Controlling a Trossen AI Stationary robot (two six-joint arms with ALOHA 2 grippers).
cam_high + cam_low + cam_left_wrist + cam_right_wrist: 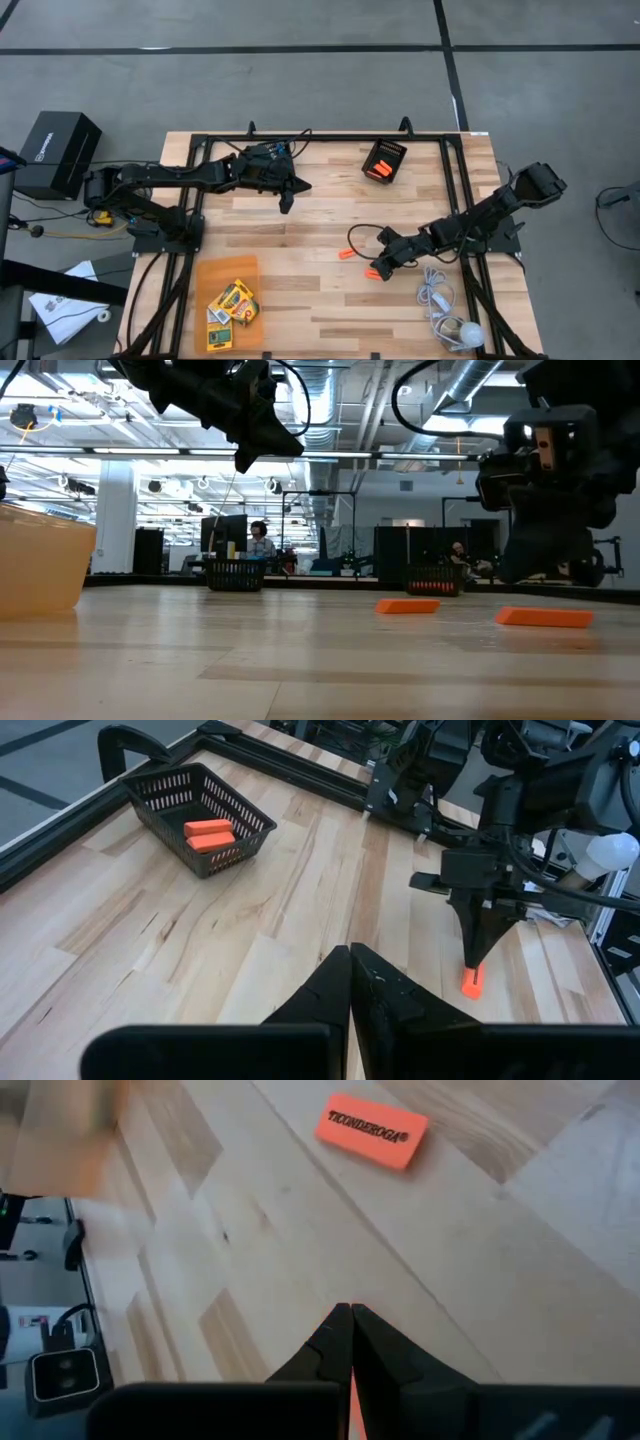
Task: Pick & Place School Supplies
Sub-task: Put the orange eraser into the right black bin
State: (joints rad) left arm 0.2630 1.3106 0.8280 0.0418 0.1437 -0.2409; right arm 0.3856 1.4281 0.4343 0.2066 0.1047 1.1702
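Two orange erasers lie flat on the wooden table. One (pixel 346 254) is in the open and reads TICONDEROGA (pixel 372 1130). The other (pixel 374 274) lies right under my right gripper (pixel 381 267), which is shut and slants down at it; its fingertips (pixel 478 956) stand just over the eraser (pixel 472 982). My left gripper (pixel 287 205) hangs shut, high above the far middle of the table, holding nothing. Yellow-and-green crayon boxes (pixel 232 303) lie in an orange tray (pixel 215 272) at the near left. My right gripper is shut with its tips right at the orange eraser (pixel 352 1410), a strip of which shows behind the closed fingers. I cannot tell whether the tips touch it. The eraser lies flat on the table (pixel 545 617).
A black mesh bin (pixel 384 162) at the far right holds two orange erasers (pixel 208 833). A white cord with a round bulb (pixel 445 315) lies near the right front. A black metal frame (pixel 455 190) runs around the table. Bare wood lies between the arms.
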